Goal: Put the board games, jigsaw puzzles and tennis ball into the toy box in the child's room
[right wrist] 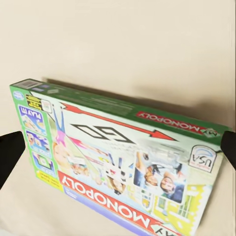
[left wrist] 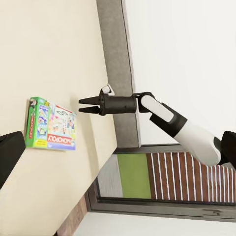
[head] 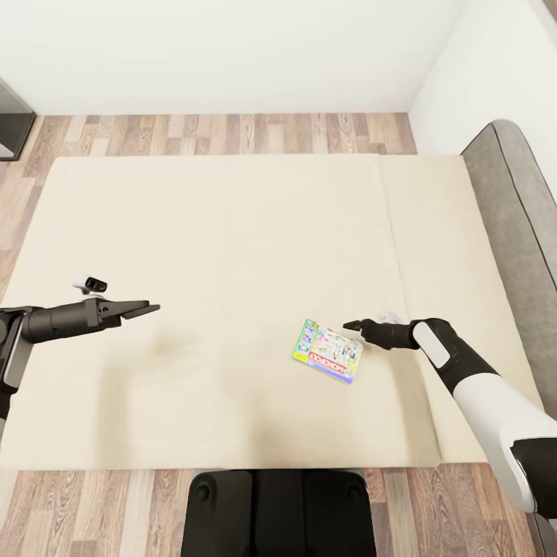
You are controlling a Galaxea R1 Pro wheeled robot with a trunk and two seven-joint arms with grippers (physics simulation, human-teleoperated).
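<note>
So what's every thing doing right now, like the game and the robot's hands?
Monopoly box: lying flat on the bed, lid shut, not held.
Right gripper: open, poised by the box's edge.
Left gripper: holds nothing, hovering over the mattress, away from the box.
Bed: bare beige mattress.

I see the flat green-edged Monopoly board game box (left wrist: 51, 124) lying on the beige mattress (left wrist: 54, 54); right arm's black gripper (left wrist: 81, 105) hovers just beside it, fingertips wide apart, grey headboard (left wrist: 118, 59) behind.
</note>
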